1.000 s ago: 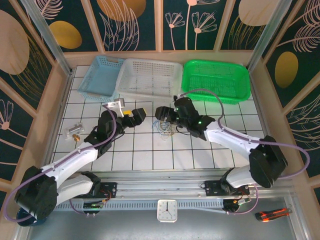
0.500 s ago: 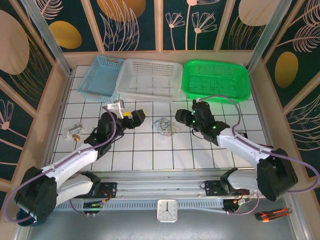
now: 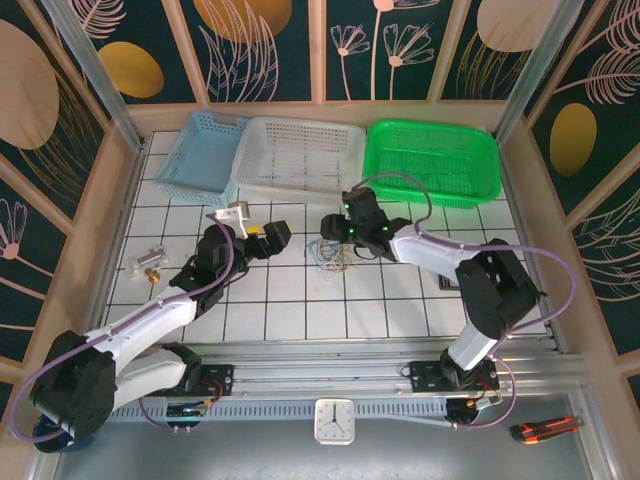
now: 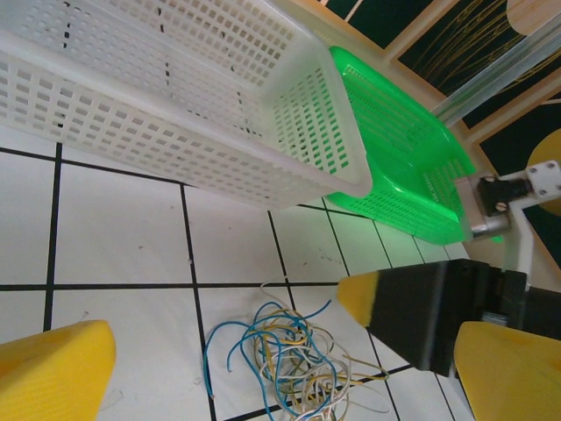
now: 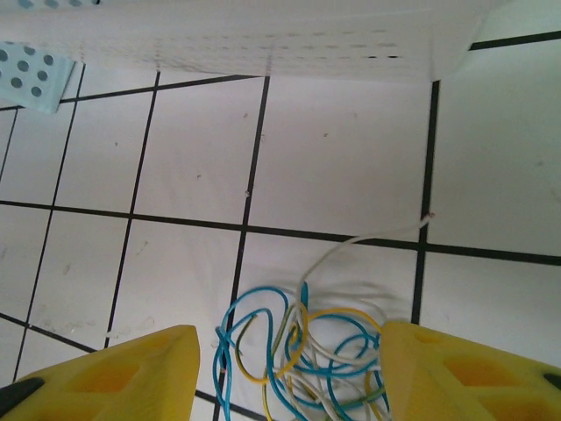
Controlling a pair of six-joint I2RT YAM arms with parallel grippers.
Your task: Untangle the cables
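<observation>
The cables [image 3: 334, 256] are a small tangle of blue, yellowish and whitish wires lying on the white tiled table near its middle. My right gripper [image 3: 333, 232] hovers just over the tangle's far side. In the right wrist view its yellow fingers [image 5: 114, 377] stand open on either side of the cables [image 5: 302, 355]; the right-hand finger overlaps the tangle's edge and the left-hand one is apart from it. My left gripper [image 3: 272, 237] is open a short way left of the tangle, holding nothing. The left wrist view has the cables [image 4: 294, 355] ahead and the right gripper's yellow-tipped finger [image 4: 364, 298] beside them.
Three baskets line the far edge: blue [image 3: 200, 160], white [image 3: 300, 160] and green [image 3: 432, 160]. The white basket's wall [image 5: 263, 39] is close beyond the tangle. A small clear block with a brass part [image 3: 148, 263] lies at the left.
The right gripper swung away to the right, then came back over the tangle with its jaws narrower than before. The left arm has barely moved and the cables lie where they were.
</observation>
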